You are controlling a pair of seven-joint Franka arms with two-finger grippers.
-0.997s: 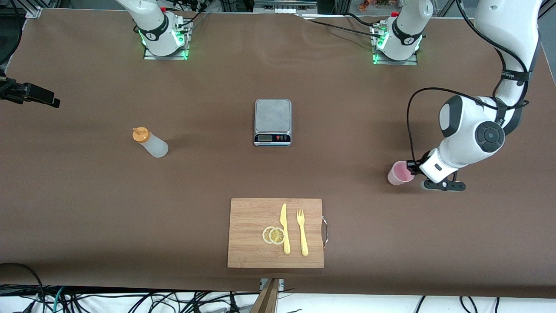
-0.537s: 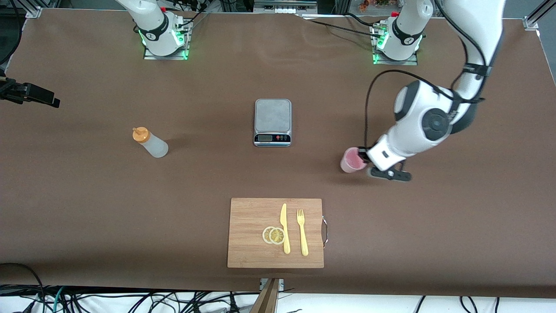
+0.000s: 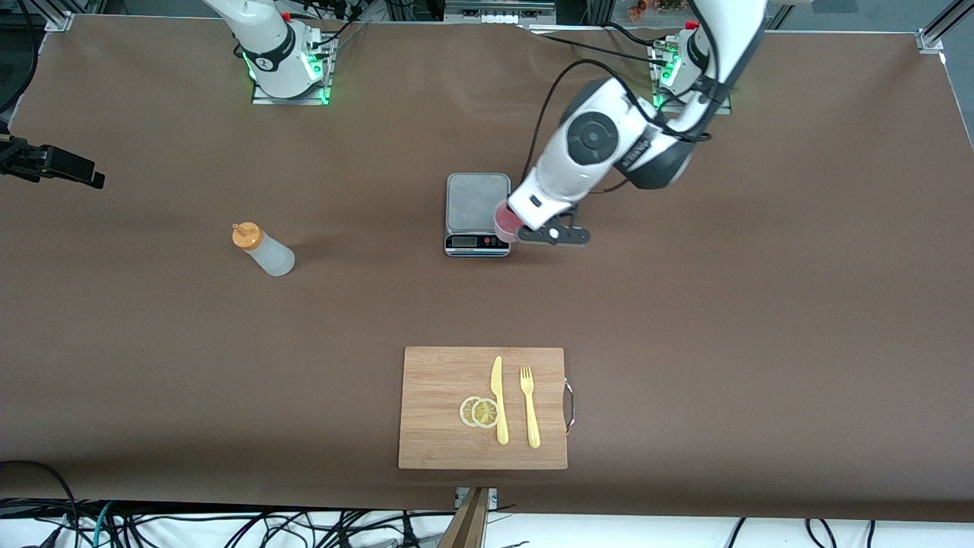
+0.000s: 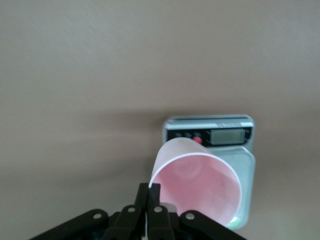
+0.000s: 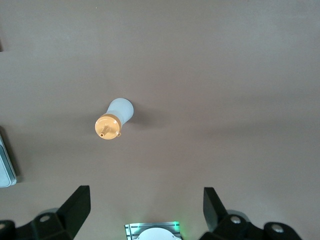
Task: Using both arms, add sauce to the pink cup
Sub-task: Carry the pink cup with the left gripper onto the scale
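The left gripper [image 3: 511,228] is clamped on the rim of the small pale pink plastic tumbler [image 3: 504,221], handleless and round-mouthed, and holds it in the air over the corner of the small silver kitchen scale [image 3: 477,214] that points toward the left arm's end of the table, above the scale's display strip. In the left wrist view the two black fingers [image 4: 149,197] pinch the cup's wall [image 4: 197,182] at one spot on its rim, the cup's open mouth faces the camera, and the scale's display and buttons [image 4: 210,136] show just past it. The scale stands in the middle of the brown table [image 3: 761,304], about midway between its two ends. The translucent whitish plastic squeeze bottle with an orange cap and thin nozzle [image 3: 262,249] stands upright on the table toward the right arm's end, well apart from the scale and the cup. The right gripper [image 5: 145,207] waits high over that part of the table with its jaws spread wide and nothing between them, and its wrist view looks straight down on the bottle's orange cap [image 5: 107,127]. Near the table's edge closest to the front camera lies a rectangular bamboo cutting board [image 3: 434,426] carrying two pale lemon slices [image 3: 479,412], a yellow plastic knife [image 3: 498,399] and a yellow plastic fork [image 3: 529,406].
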